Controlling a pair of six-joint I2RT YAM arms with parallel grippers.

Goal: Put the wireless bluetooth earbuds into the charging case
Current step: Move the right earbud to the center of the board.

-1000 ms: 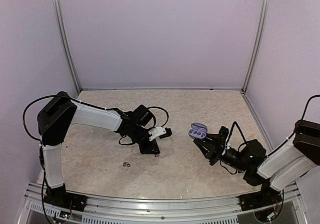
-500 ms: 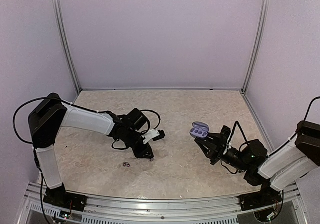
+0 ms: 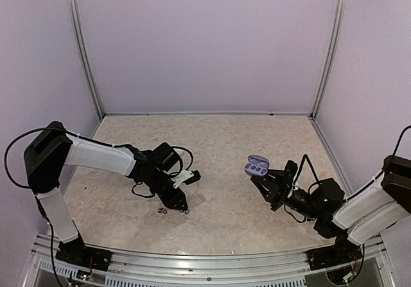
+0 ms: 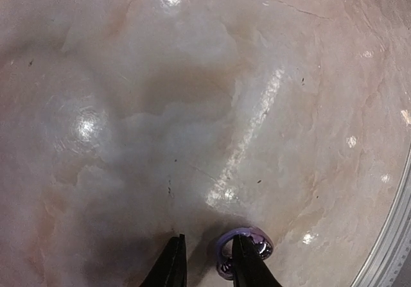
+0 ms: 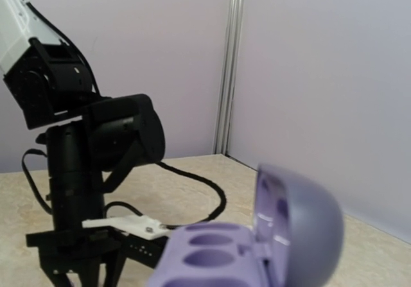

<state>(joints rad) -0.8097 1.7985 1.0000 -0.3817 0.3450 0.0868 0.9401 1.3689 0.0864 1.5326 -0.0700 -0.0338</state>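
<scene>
Left claw (image 4: pixel 208 245): narrowly parted, gripping nothing, low over the tabletop (image 4: pixel 192 107).
Earbuds (image 3: pixel 162 210): 2, purple-grey, on the tabletop beside its fingertip.
Right claw (image 3: pixel 266 183): clamped on the open charging case (image 3: pixel 255 167), held aloft.

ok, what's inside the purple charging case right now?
The charging case is open. Its two wells visible from the right wrist are empty. The tray's near part is cut off by the frame edge, so anything there is unseen.

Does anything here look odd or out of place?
Nothing is broken or spilled. One purple earbud lies just outside the left gripper's fingers, not between them; the right gripper holds the open charging case, its wells empty.
</scene>
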